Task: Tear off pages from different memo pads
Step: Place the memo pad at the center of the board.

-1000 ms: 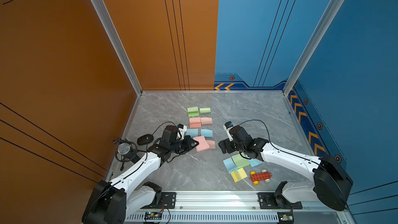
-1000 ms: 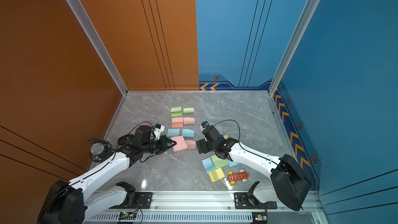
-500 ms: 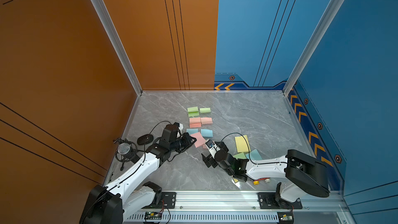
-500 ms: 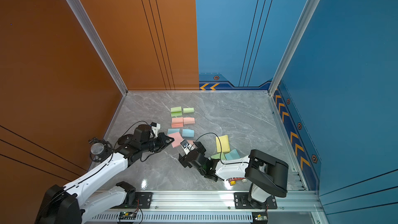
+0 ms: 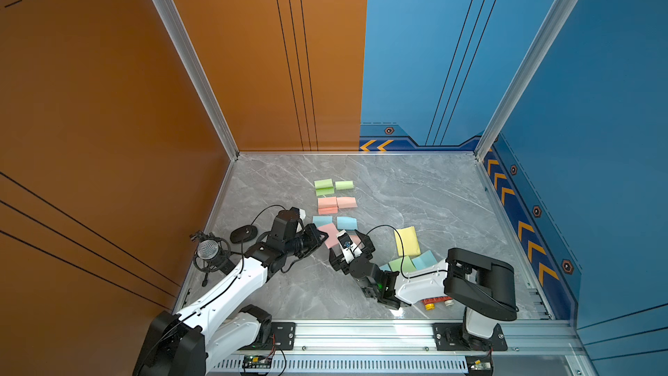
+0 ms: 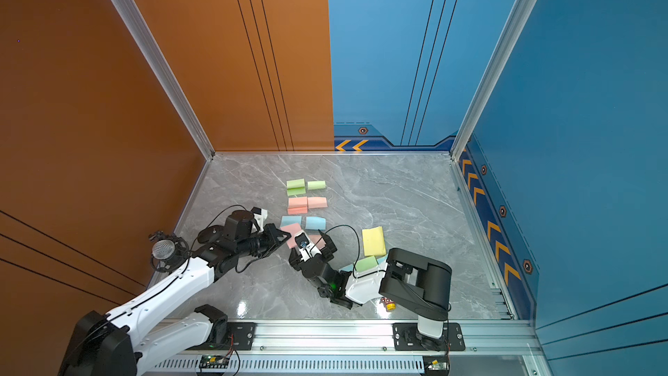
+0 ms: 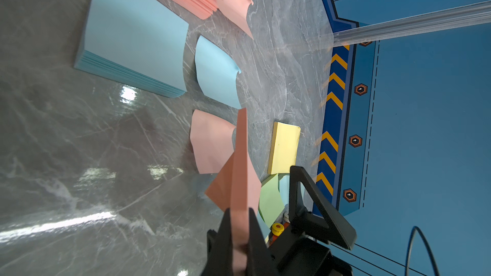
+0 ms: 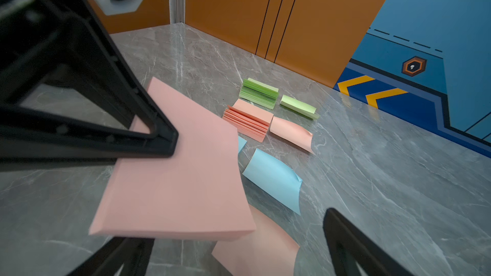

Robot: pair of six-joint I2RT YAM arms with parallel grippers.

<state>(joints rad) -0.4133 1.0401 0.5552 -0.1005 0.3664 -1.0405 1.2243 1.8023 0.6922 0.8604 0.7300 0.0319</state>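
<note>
Left arm [image 5: 231, 283] is stretched out low from its base toward the middle, with the wrist rolled onto its side. The left gripper [image 5: 322, 236] is pinched tight on the edge of a pink memo pad [image 8: 175, 181]. Right arm [image 5: 415, 283] is folded way down, its forearm running sideways toward the left one. Right gripper [image 5: 350, 248] has its jaws spread wide open, sitting just beside the left fingertips.
</note>
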